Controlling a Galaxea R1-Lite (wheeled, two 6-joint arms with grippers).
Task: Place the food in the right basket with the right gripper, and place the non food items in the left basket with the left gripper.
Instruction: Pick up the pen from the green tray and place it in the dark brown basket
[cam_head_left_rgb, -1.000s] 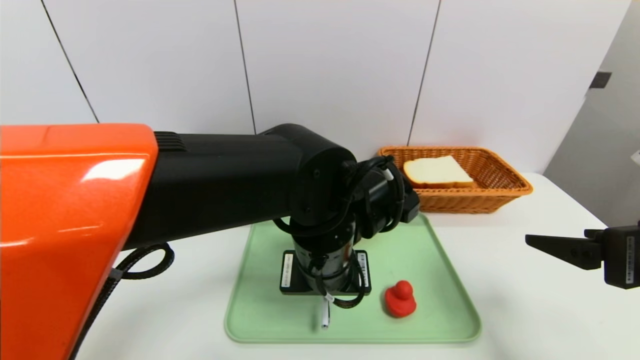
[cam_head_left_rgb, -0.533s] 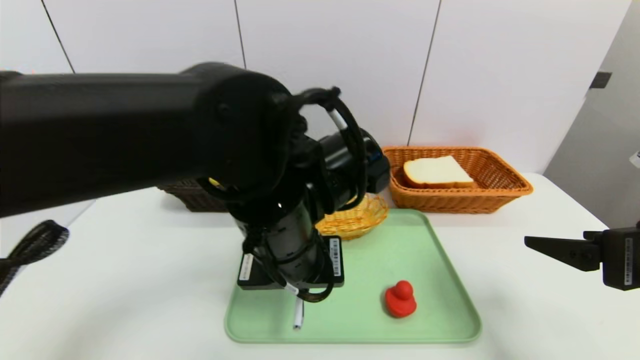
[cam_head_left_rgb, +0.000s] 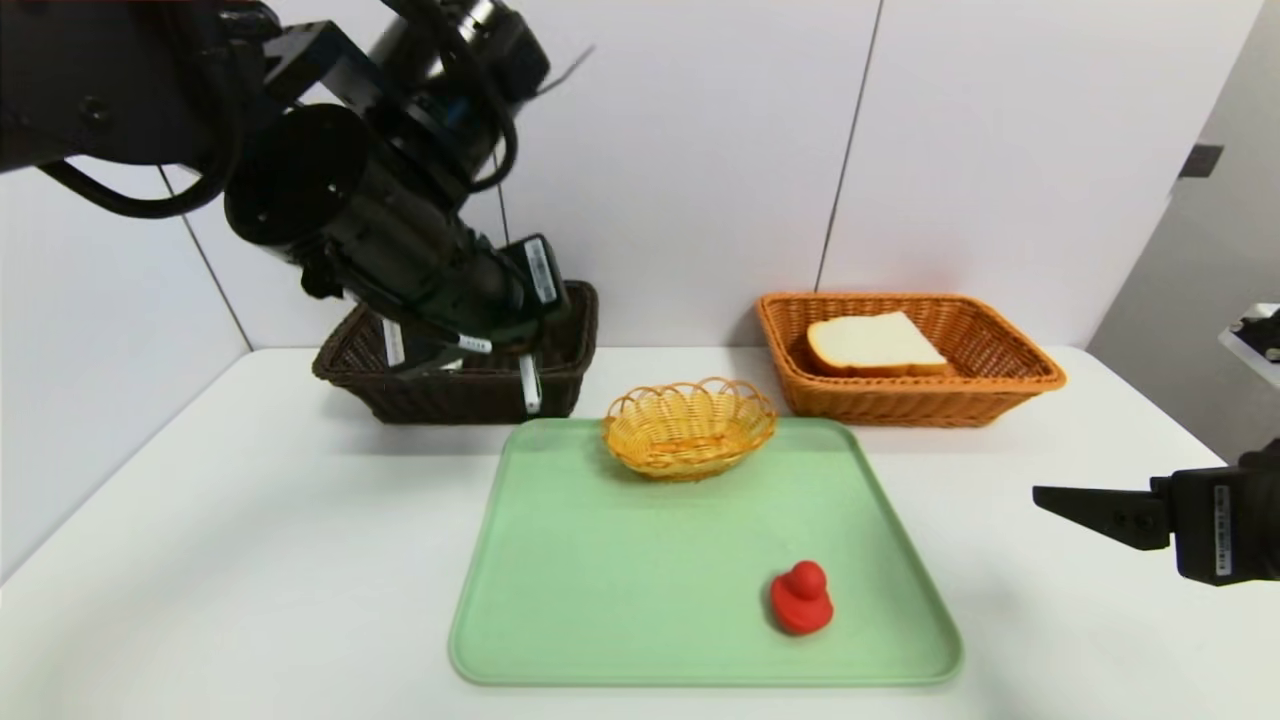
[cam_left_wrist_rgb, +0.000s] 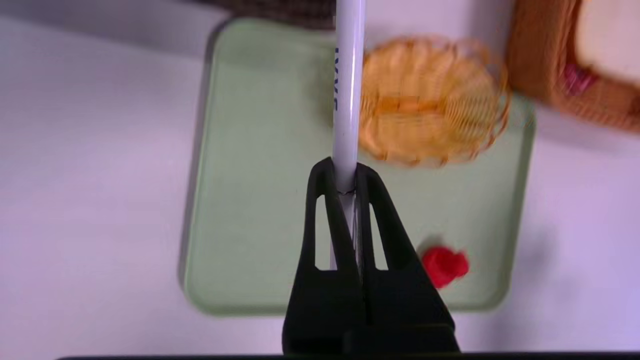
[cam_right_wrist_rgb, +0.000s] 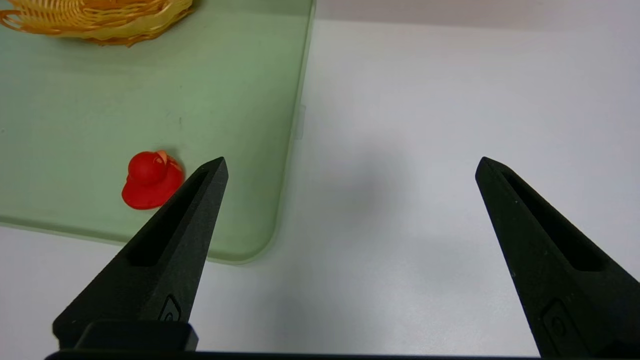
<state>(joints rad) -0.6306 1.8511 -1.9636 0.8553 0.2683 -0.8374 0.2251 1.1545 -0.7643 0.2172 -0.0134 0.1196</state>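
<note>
Two grippers: left gripper fingers clamped on pen, right gripper fingers spread.

Counted on the white table: three baskets, namely one dark brown, one orange-tan, one small yellow; one green tray; one bread slice; one red duck; one white pen; two grippers.

The slim white pen is clamped between the closed jaws of the left pincer, hanging in front of the dark brown left basket. The red rubber duck sits upright on the green tray. A slice of white bread lies flat in the orange-tan right basket, with something red tucked beside it.
</note>
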